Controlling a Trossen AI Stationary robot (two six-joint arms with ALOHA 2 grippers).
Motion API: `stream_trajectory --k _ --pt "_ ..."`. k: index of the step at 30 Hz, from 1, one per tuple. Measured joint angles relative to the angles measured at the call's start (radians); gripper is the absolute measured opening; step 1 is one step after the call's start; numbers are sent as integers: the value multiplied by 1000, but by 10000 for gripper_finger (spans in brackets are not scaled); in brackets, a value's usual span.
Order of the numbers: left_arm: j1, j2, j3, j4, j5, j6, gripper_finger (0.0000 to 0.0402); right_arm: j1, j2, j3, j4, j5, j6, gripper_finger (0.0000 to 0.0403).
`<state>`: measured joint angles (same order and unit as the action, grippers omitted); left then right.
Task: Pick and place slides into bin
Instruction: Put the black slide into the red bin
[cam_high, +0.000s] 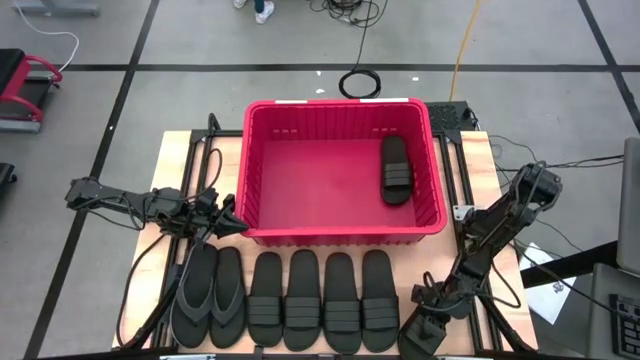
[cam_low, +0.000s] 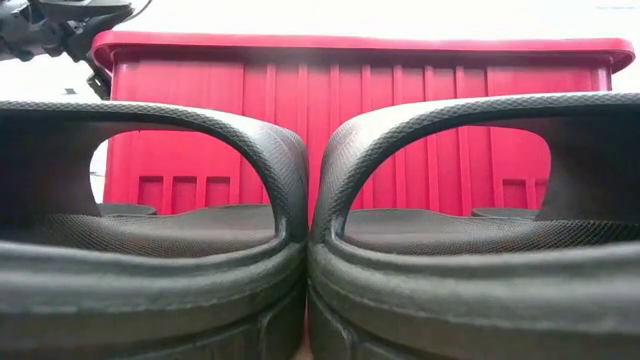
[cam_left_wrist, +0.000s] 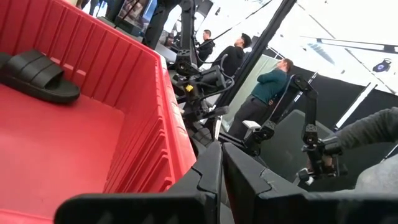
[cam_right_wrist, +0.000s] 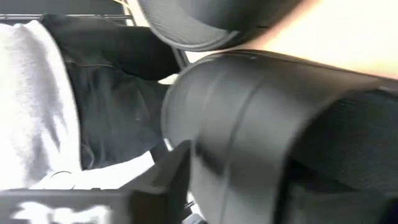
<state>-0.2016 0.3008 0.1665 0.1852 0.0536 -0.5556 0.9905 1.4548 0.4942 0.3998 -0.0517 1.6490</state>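
Observation:
The red bin (cam_high: 340, 236) stands at the table's far middle, with one black slide (cam_high: 395, 168) lying flat at its right side. Two greyer flip-flops (cam_high: 208, 296) and several strapped slides (cam_high: 320, 300) lie side by side in front of the bin. Two of these fill the low view (cam_low: 150, 250). My left gripper (cam_high: 236, 222) is shut and empty at the bin's near left corner. My right gripper (cam_high: 432, 306) is at the table's near right corner, closing on another black slide (cam_high: 420, 336). My right gripper is closing on the black slide's broad strap (cam_right_wrist: 249, 124), which fills the wrist view right in front of the fingers. One finger (cam_right_wrist: 171, 177) shows beside the strap and the slide hides the other. The arm slants down toward the near edge. I cannot tell whether the slide is clear of the table.
The bin's tall ribbed wall (cam_low: 370, 120) rises just behind the row of slides. People stand in the room beyond the table (cam_left_wrist: 267, 87). A cable coil (cam_high: 360, 82) lies on the floor behind the bin. Bare bin floor (cam_high: 310, 180) shows left of the slide.

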Motion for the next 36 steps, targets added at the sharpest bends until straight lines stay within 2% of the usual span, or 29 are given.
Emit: stream_trajectory --k 4,5,13,18,22,28,36 --pt "0 0 0 0 0 1 26 0 -18 -1 13 -1 -1 33" --pt "0 0 0 0 0 1 26 0 -26 -1 20 -1 -6 18" --pt "0 0 0 -1 0 1 26 0 -145 32 49 -7 -52 6" --pt "0 0 0 -1 -1 -5 26 0 -217 142 -4 -1 -180 6" --pt "0 0 0 -1 -2 -5 26 -2 -234 291 -224 -1 -321 5" --pt "0 0 0 0 -6 -7 26 -48 -256 513 -691 11 -499 5" --pt "0 0 0 3 -10 -7 26 -159 -375 762 -1153 158 -776 5"
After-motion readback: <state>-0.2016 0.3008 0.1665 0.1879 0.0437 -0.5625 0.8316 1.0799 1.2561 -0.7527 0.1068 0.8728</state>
